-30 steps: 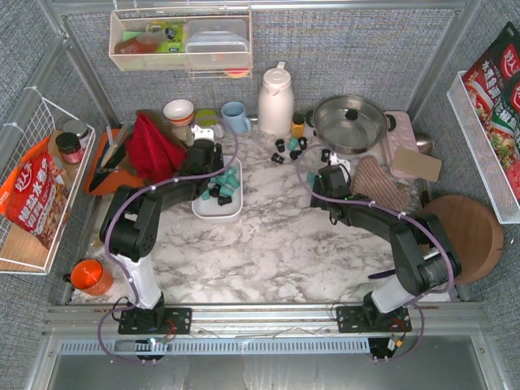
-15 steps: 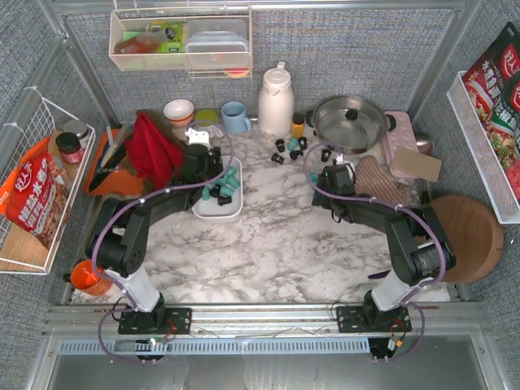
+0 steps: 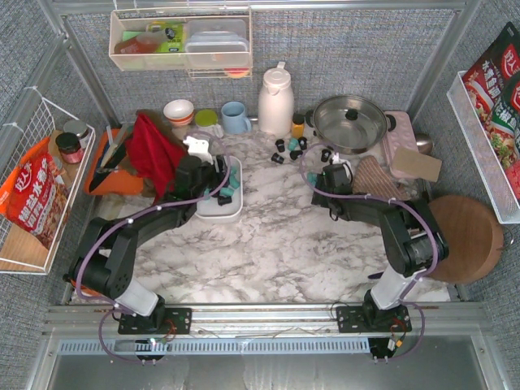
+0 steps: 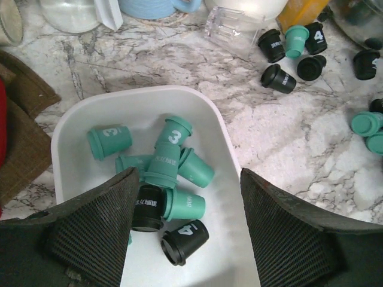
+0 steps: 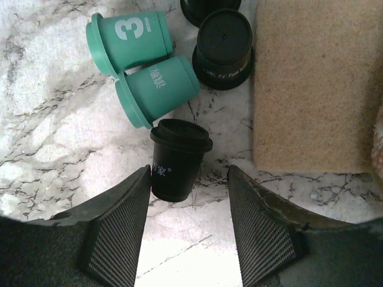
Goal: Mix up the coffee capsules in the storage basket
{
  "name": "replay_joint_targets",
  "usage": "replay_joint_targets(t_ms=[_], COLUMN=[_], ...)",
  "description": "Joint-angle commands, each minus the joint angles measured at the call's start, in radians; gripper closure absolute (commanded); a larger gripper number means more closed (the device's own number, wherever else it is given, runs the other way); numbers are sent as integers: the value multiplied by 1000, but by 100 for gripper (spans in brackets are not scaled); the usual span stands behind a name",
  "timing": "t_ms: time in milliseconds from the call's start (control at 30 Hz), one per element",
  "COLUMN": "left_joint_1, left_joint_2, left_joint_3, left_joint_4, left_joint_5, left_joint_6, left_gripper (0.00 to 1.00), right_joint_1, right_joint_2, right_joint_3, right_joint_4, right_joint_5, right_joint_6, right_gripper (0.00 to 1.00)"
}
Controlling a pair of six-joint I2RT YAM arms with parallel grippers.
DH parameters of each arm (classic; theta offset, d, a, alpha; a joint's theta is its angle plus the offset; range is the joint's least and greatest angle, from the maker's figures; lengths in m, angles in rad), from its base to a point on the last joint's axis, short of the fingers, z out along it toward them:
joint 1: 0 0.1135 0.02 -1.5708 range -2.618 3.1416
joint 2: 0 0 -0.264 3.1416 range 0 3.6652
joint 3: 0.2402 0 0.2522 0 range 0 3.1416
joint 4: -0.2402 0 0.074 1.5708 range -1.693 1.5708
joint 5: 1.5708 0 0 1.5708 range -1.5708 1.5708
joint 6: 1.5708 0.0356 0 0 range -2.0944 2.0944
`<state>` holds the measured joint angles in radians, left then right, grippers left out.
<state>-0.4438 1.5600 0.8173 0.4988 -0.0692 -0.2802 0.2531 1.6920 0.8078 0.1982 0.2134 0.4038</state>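
My left pincer (image 4: pixel 185 182) hangs wide open over the white basket (image 4: pixel 218 122) and holds nothing. Teal and black capsules (image 4: pixel 173 158) lie jumbled inside, with more loose on the table (image 5: pixel 54 131). My right pincer (image 5: pixel 187 173) is partly open, straddling one black capsule (image 5: pixel 178 156) without clamping it. I judge them light, stiff, slick and apt to roll, so pinch across the body below the flange.

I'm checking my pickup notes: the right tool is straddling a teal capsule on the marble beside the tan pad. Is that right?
Not quite. The capsule between the right tool's fingers is black, not teal, as the right wrist view shows. The two teal capsules sit just beyond it. The rest holds: it is on the marble beside the tan pad.
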Motion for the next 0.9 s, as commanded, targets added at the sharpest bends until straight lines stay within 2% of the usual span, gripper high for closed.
replay_joint_targets(t_ms=[0,233,433,600,767,867], left_joint_1=[-7,-29,-68,-91,-100,-105], left_joint_2=[-18,-27,-34,-44,-47,-47], left_joint_3=[-11,-31,-65,-78,-82,-85], left_joint_4=[44,54,124,147,146,148], left_joint_5=[58,97,136,158,155,158], left_joint_6=[-18,-14,36,52,44,41], left_gripper=[23,22,20,2,1,1], right_joint_1=[0,1,0,0,0,0], right_joint_2=[15,26,24,22,17,-2], right_joint_3=[12,22,19,15,12,6], right_joint_4=[49,45,48,54,49,45], right_joint_5=[11,26,23,18,18,9], right_joint_6=[-22,-36,-39,-42,-40,-41], right_gripper=[43,46,57,68,79,81])
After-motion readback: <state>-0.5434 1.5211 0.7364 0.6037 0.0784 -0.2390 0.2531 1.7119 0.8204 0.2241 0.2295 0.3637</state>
